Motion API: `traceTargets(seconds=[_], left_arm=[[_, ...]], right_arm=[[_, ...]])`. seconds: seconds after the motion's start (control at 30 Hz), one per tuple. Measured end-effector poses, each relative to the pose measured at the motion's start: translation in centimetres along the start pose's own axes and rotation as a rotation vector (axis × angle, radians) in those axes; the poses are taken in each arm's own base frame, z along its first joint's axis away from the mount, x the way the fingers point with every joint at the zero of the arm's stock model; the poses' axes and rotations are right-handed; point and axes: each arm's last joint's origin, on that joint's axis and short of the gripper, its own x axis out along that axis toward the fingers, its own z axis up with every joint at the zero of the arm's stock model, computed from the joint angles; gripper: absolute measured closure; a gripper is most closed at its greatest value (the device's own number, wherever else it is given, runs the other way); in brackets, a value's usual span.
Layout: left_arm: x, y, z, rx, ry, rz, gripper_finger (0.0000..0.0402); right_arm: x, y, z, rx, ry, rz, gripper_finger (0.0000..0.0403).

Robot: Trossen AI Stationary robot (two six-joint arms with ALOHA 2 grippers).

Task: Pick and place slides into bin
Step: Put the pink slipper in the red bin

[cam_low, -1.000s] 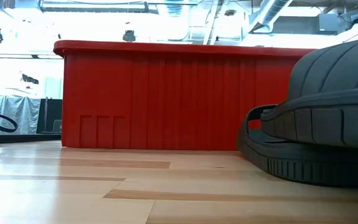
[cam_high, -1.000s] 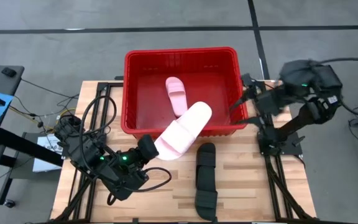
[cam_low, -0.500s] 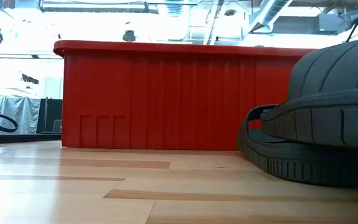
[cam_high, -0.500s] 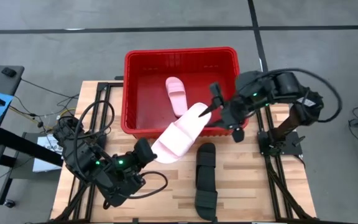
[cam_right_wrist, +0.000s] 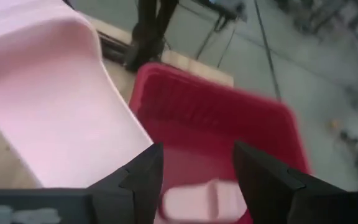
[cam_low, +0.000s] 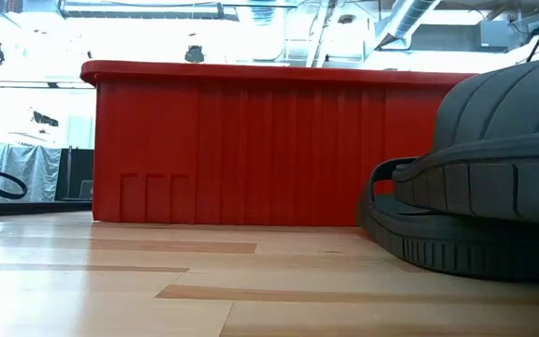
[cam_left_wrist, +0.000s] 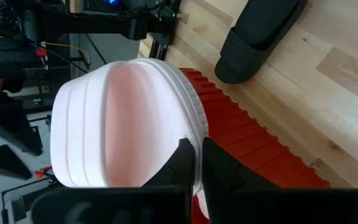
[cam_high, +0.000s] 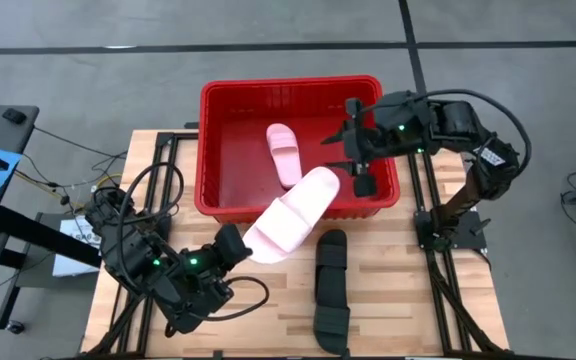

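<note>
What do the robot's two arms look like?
Both arms are dark, almost black, built from chunky jointed pieces. Black cables loop around the left arm and arch over the right arm. Small green lights glow on each. Each ends in a tool with two dark, flat fingers; the left tool has them pressed together. Each arm stands on a black frame at the table's edge.

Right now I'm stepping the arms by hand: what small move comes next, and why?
Probably carry the pink slide a little farther over the bin before letting go: the left gripper is shut on its toe end, and it overhangs the near rim, while the open right gripper hovers over the bin.
</note>
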Motion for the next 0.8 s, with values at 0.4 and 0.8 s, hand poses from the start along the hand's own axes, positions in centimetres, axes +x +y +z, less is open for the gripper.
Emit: traceTargets(seconds=[0.4,0.8], left_arm=[[0.0,0.0,0.0,0.002,0.0,0.0,0.0402],[0.0,-0.1,0.1,0.011,-0.001,-0.002,0.0402]], right_arm=[[-0.9,-0.5,-1.8,0.325,0.099,0.233,0.019],[-1.2,-3.5,-3.9,0.614,0.085,0.44,0.0181]])
